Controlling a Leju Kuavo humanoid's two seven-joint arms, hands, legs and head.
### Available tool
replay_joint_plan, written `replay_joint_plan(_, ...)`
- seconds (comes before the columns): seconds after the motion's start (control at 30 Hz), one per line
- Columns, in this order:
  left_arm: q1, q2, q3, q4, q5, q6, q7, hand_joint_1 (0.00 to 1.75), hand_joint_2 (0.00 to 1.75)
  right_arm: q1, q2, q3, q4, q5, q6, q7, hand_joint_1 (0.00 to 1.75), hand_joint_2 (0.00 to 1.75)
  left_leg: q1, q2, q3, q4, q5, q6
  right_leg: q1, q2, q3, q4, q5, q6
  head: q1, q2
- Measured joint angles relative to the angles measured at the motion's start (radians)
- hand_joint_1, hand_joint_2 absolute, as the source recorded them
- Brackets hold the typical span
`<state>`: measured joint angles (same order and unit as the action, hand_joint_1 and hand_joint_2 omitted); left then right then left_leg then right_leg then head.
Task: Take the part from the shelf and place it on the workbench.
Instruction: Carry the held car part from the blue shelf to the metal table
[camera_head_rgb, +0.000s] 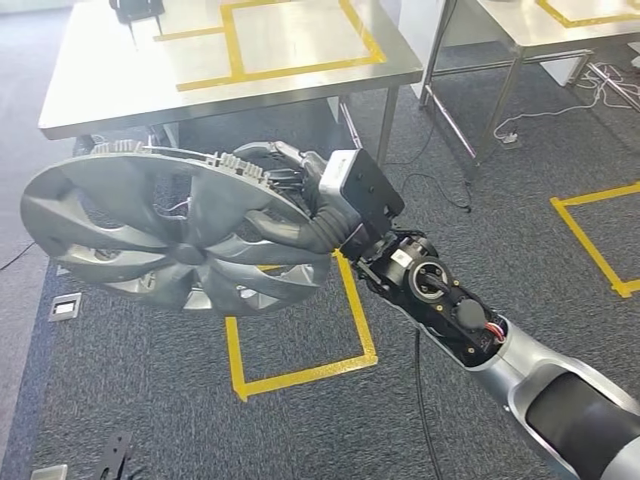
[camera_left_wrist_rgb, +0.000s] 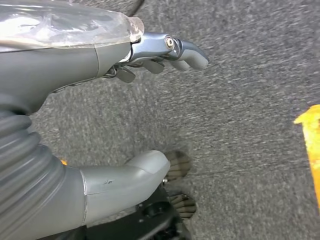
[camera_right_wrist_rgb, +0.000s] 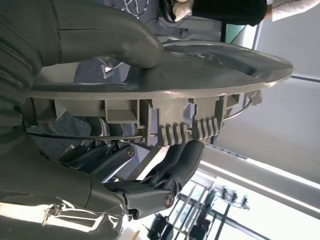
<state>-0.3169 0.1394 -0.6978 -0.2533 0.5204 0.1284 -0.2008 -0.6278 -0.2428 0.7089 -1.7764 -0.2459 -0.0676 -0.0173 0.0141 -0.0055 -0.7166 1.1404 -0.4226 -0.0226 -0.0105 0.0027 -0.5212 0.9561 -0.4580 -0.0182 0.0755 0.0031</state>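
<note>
A: The part (camera_head_rgb: 162, 235), a grey wheel cover, is hanging in the air over the carpet, short of the workbench (camera_head_rgb: 106, 85). The right hand (camera_head_rgb: 302, 185) is pinching it by the rim alone.

B: So it's levering on that grip; I'd guess it could tilt or slip out.

A: The left hand (camera_left_wrist_rgb: 162, 52) is hanging with fingers apart, holding nothing.

B: The far rim is nearing the bench edge; the bare top beyond is offering room.

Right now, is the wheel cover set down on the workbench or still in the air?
In the air: the right hand grips the wheel cover by its rim, short of the workbench.
</note>
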Motion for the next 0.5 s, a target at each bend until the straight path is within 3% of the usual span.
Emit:
replay_joint_plan(0.07,-0.003,0.001,0.0,0.0,0.0,-0.001,0.0,0.0,1.75,0.001,-0.001,-0.002,-0.002,0.001,-0.002,0.003,1.75,1.75,-0.004,0.004,0.058,-0.129,0.05,0.008,0.003,0.001,0.012,0.0,-0.014,0.009,-0.002,0.0)
replay_joint_plan(0.1,-0.004,0.001,0.0,0.0,0.0,-0.001,0.0,0.0,1.75,0.001,-0.001,-0.003,-0.004,0.001,-0.002,0.003,1.75,1.75,-0.006,0.005,0.073,-0.161,0.054,0.013,0.004,0.002,0.015,-0.002,-0.019,0.015,-0.004,0.0)
replay_joint_plan(0.23,-0.005,0.001,0.0,0.0,-0.002,-0.003,0.0,0.0,1.75,0.004,-0.003,-0.006,-0.011,0.002,-0.003,0.005,1.75,1.75,-0.006,0.001,0.097,-0.181,0.033,0.039,0.003,0.002,0.016,0.021,-0.033,0.037,-0.004,0.0)
replay_joint_plan(0.3,-0.006,0.001,0.0,0.0,-0.002,-0.003,0.0,0.0,1.75,0.005,-0.004,-0.009,-0.014,0.003,-0.003,0.006,1.75,1.75,-0.006,-0.001,0.115,-0.184,0.024,0.051,0.001,0.001,-0.034,0.12,-0.068,0.042,-0.001,0.0)
replay_joint_plan(0.37,-0.007,0.001,0.0,0.0,-0.002,-0.003,0.0,0.0,1.75,0.007,-0.006,-0.01,-0.016,0.002,-0.003,0.005,1.75,1.75,-0.009,-0.002,0.128,-0.184,0.011,0.058,0.001,0.001,-0.12,0.263,-0.117,0.045,0.001,0.0)
replay_joint_plan(0.4,-0.006,0.001,0.0,0.0,-0.002,-0.003,0.0,0.0,1.75,0.01,-0.006,-0.01,-0.016,0.002,-0.003,0.005,1.75,1.75,-0.01,-0.002,0.137,-0.184,0.004,0.059,0.001,0.001,-0.155,0.308,-0.129,0.045,0.001,0.0)
replay_joint_plan(0.43,-0.006,0.001,0.0,0.0,-0.002,-0.004,0.0,0.0,1.75,0.014,-0.007,-0.01,-0.016,0.002,-0.003,0.006,1.75,1.75,-0.011,-0.004,0.147,-0.184,-0.004,0.059,0.001,0.001,-0.173,0.316,-0.122,0.044,0.002,0.0)
replay_joint_plan(0.47,-0.005,0.001,0.0,0.0,-0.002,-0.004,0.0,0.0,1.75,0.017,-0.008,-0.01,-0.016,0.003,-0.003,0.006,1.75,1.75,-0.012,-0.006,0.159,-0.184,-0.012,0.058,0.001,0.001,-0.171,0.284,-0.092,0.041,0.003,0.0)
replay_joint_plan(0.5,-0.005,0.0,0.0,0.0,-0.002,-0.005,0.0,0.0,1.75,0.018,-0.009,-0.011,-0.016,0.003,-0.003,0.007,1.75,1.75,-0.013,-0.008,0.173,-0.184,-0.021,0.057,0.002,0.001,-0.155,0.22,-0.043,0.037,0.004,0.0)
